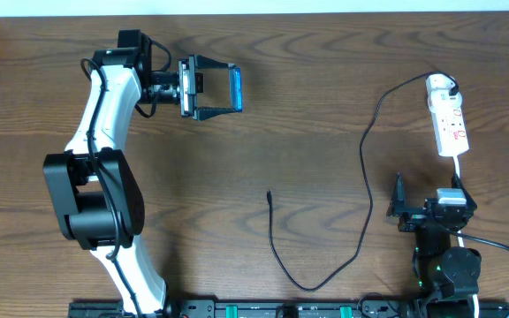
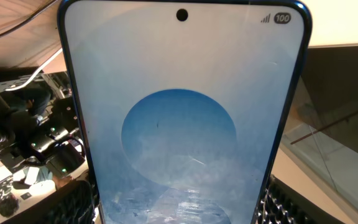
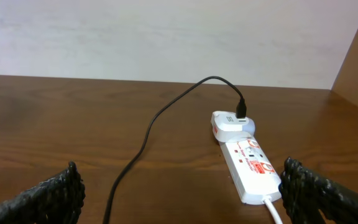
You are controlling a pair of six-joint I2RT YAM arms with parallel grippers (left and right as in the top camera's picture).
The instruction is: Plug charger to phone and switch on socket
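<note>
My left gripper (image 1: pixel 228 87) is raised at the back left, shut on the phone (image 1: pixel 235 88), which I see edge-on from above. In the left wrist view the phone (image 2: pixel 179 124) fills the frame with its blue screen, and a finger (image 2: pixel 73 205) presses each long edge. The socket (image 1: pixel 449 124) lies at the far right with the charger's plug head in its far end. The black charger cable (image 1: pixel 366 177) loops down the table, and its small tip (image 1: pixel 269 193) lies free at the centre. My right gripper (image 1: pixel 427 201) stands open just short of the socket (image 3: pixel 250 163), holding nothing.
The socket's white cord (image 1: pixel 459 172) runs back past my right arm. The charger cable (image 3: pixel 160 118) crosses the table to the left of the right gripper. The table's far edge is close beyond the socket.
</note>
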